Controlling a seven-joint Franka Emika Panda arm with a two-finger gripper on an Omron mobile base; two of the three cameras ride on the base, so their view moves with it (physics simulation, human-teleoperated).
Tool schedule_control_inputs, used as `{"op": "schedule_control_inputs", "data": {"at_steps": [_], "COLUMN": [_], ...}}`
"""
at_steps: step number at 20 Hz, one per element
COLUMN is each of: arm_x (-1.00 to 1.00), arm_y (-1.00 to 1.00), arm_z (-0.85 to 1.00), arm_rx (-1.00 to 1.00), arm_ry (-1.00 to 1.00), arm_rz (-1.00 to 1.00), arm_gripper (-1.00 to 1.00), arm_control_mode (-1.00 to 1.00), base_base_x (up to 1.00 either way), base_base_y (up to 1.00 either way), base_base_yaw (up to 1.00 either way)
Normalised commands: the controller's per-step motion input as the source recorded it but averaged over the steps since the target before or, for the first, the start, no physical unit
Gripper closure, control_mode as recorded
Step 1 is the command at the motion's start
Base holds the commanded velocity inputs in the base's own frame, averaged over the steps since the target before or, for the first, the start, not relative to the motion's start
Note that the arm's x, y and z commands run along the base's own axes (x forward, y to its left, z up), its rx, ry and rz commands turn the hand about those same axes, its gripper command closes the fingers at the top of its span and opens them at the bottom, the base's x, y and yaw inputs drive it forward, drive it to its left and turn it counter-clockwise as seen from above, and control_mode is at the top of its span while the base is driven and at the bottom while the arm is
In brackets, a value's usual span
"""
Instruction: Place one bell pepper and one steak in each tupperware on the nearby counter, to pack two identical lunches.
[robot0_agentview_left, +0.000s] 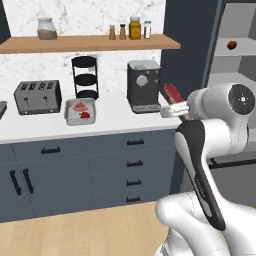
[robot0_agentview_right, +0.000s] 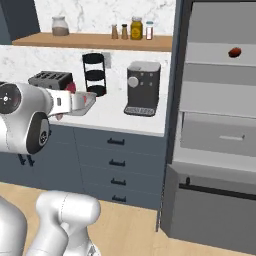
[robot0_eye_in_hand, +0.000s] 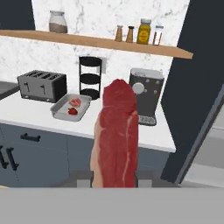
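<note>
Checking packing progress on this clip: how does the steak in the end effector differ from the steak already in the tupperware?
The held steak is clamped upright in the end effector, in the air short of the counter; the packed steak lies flat in the tupperware beside a bell pepper. The held one looks darker red, the packed one pinker. Both are raw, pale-streaked meat.

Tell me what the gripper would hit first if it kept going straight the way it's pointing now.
Probably the coffee machine on the counter. The gripper, shut on a steak, points at the counter's right end; depth is unclear, so it might meet the counter edge first.
</note>
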Motion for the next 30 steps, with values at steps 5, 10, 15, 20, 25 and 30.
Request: {"op": "schedule_control_inputs", "data": {"at_steps": [5, 10, 15, 20, 25, 30], "arm_x": [0.00, 0.00, 0.00, 0.00, 0.00, 0.00], "arm_y": [0.00, 0.00, 0.00, 0.00, 0.00, 0.00], "arm_z": [0.00, 0.00, 0.00, 0.00, 0.00, 0.00], "arm_rx": [0.00, 0.00, 0.00, 0.00, 0.00, 0.00], "arm_ry": [0.00, 0.00, 0.00, 0.00, 0.00, 0.00], "arm_rz": [0.00, 0.00, 0.00, 0.00, 0.00, 0.00], "arm_gripper": [1.00, 1.00, 1.00, 1.00, 1.00, 1.00], "arm_control_mode": [1.00, 1.00, 1.00, 1.00, 1.00, 1.00], "base_base_x": [0.47, 0.53, 0.57, 0.70, 0.84, 0.76], "base_base_y": [1.00, 1.00, 1.00, 1.00, 1.00, 1.00], "base_base_yaw": [0.00, 0.00, 0.00, 0.00, 0.00, -0.02]}}
